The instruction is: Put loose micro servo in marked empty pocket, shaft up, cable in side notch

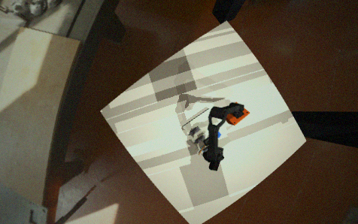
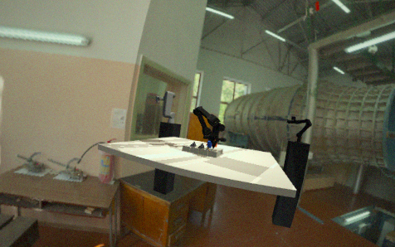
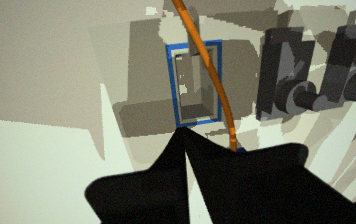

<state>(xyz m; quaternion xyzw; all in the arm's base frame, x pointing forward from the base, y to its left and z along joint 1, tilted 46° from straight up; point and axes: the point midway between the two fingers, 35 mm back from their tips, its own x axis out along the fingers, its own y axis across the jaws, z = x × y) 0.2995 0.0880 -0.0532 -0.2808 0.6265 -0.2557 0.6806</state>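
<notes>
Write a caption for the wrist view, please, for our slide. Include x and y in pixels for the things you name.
Shut pincer (image 1: 206, 143) (image 2: 209, 140) (image 3: 181, 131) before the empty, blue-rimmed pocket (image 3: 173, 90), with an orange cable (image 1: 201, 152) (image 3: 218, 85) crossing the view.

A white table (image 1: 252, 158) (image 2: 166, 159) (image 3: 40, 175), striped with shadow. Its orange plate (image 1: 239, 119) lies a little right of the middle, its grey deck (image 2: 212, 152) (image 3: 240, 65) well inside the corners.
</notes>
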